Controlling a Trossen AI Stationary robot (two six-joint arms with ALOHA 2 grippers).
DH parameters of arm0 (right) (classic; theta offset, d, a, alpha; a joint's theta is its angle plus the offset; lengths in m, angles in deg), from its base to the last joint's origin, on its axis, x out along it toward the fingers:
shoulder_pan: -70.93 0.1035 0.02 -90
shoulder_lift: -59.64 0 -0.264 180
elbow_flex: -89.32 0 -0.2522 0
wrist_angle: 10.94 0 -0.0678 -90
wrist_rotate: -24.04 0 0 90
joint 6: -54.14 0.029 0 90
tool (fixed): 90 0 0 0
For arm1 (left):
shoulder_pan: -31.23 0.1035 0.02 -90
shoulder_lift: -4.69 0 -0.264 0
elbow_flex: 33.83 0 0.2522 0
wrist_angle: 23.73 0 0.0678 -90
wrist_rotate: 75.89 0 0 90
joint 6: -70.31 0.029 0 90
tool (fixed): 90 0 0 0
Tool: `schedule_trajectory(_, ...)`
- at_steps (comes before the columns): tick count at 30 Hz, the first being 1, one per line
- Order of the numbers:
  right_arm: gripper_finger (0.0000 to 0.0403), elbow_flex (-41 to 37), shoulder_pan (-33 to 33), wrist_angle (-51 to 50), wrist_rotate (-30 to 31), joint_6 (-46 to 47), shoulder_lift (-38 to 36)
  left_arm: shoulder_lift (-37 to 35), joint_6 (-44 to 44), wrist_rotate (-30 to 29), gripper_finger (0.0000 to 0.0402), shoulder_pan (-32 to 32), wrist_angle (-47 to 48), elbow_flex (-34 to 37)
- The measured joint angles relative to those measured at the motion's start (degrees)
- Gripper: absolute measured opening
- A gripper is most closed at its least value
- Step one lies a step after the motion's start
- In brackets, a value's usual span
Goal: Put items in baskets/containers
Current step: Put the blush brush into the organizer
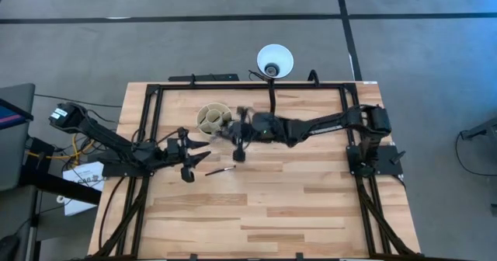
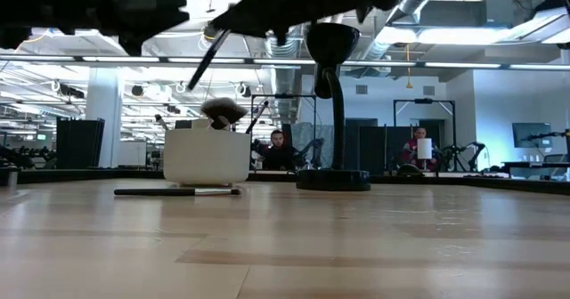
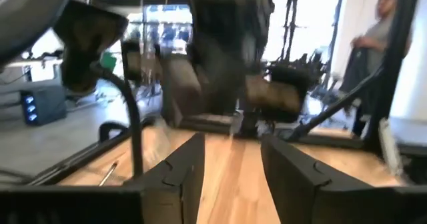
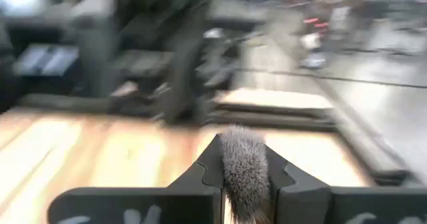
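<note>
The cream cup (image 1: 211, 118) stands at the table's far left; in the low view, brush tips (image 2: 223, 110) stick up out of the cup (image 2: 207, 158). One black-handled brush (image 1: 220, 169) lies flat on the wood in front of the cup (image 2: 178, 191). My right gripper (image 1: 238, 137) hovers just right of the cup, shut on another brush with a grey bristle tuft (image 4: 244, 167). My left gripper (image 1: 186, 157) is nearer and left of the lying brush. Its fingers are open (image 3: 230, 164) and hold nothing. My right gripper pinches a brush between its two fingers just behind the grey bristle tuft (image 4: 244, 184). The tuft sticks out past the fingertips. The brush is lifted clear of the table, and its black handle (image 2: 208, 60) slants down above the cup.
The black desk lamp's base (image 2: 332, 180) stands right of the cup, under my right arm. Its white shade (image 1: 274, 60) hangs beyond the table's far edge. A black frame (image 1: 147, 113) borders the table. Bare wood (image 1: 287, 207) fills the near half. People show in the room behind.
</note>
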Motion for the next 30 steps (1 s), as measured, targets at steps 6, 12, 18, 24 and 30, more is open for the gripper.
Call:
schedule_trajectory(6, 0.0024, 1.01, -1.87, -1.01, 5.28, 1.90, 0.36, 0.08, 0.01, 0.01, 0.0131, 1.25, 0.26, 0.10)
schedule_trajectory(12, 0.0025, 9.00, -2.45, -3.61, 8.68, -0.92, 9.21, 0.08, 0.01, 0.01, 0.0120, 1.83, 0.01, 0.12)
schedule_trajectory(18, 0.0029, 17.84, -2.87, -17.12, 13.36, -2.28, 14.96, 0.08, 0.01, 0.18, 0.0115, 1.83, -0.15, 0.12)
schedule_trajectory(24, 0.0064, 22.03, -3.19, -23.82, 13.33, -2.16, 17.45, 0.08, 0.01, 0.25, 0.0115, 1.81, -0.18, 0.14)
schedule_trajectory(30, 0.0098, 22.95, -3.10, -24.38, 13.31, -2.14, 17.36, 0.08, -0.62, 0.87, 0.0115, 1.31, -0.13, 0.18)
